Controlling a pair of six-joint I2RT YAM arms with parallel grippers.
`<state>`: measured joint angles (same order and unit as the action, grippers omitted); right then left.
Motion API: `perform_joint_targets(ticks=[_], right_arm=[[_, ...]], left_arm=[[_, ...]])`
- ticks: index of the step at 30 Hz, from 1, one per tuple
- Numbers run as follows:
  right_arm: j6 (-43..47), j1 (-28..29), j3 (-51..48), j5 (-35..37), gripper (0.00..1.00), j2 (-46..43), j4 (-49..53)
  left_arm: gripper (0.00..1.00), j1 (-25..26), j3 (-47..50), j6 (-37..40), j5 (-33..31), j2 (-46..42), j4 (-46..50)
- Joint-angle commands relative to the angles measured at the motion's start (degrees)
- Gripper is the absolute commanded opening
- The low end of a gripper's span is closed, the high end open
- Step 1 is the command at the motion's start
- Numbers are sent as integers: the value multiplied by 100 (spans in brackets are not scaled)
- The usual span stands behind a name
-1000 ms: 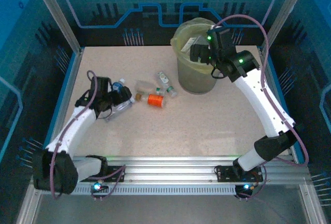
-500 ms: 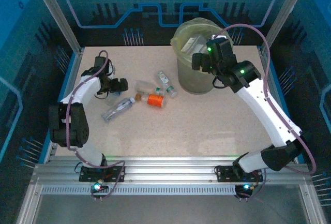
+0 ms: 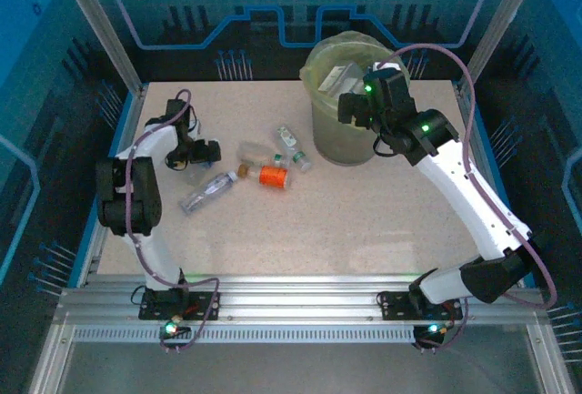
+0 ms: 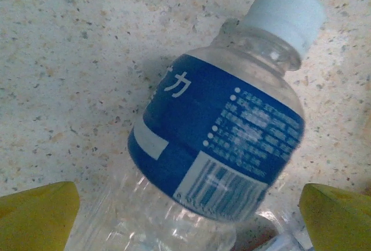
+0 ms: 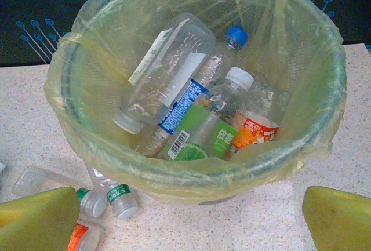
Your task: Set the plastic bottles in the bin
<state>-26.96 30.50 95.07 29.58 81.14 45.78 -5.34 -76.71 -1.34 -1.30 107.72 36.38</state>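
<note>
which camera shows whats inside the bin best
The right wrist view: it looks down into the bin, with its bottles plain. The top external view shows the bin small, contents unclear.

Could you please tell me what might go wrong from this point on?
1. The blue-labelled bottle lies slantwise between the fingers of the open left gripper; closing might roll or squeeze it out.
2. The loose bottles lie close by the bin; reaching for one could nudge the others or the bin.
3. The open right gripper hangs by the loose liner bag, which might snag.
</note>
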Motion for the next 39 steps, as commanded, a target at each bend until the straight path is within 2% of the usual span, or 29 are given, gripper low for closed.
perform_joint_targets(ticks=[1, 10, 19, 26, 32, 39], right_arm=[[-55, 96, 30, 62, 100, 0, -96], [-93, 113, -32, 63, 100, -2, -95], [-134, 131, -109, 20, 100, -31, -112], [-222, 131, -209, -182, 100, -117, -157], [-272, 131, -367, -690, 100, -297, -322], [-213, 131, -658, -1853, 100, -572, -846]], left_arm=[[99, -97, -255, 56, -10, 253, 193], [95, -171, -512, -8, -407, 727, 251], [71, -257, -639, 29, -651, 699, 161], [60, -257, -503, -74, -321, 121, -140], [60, -176, -132, -261, 467, -822, -576], [62, 545, 691, -422, 1329, -2250, -1537]])
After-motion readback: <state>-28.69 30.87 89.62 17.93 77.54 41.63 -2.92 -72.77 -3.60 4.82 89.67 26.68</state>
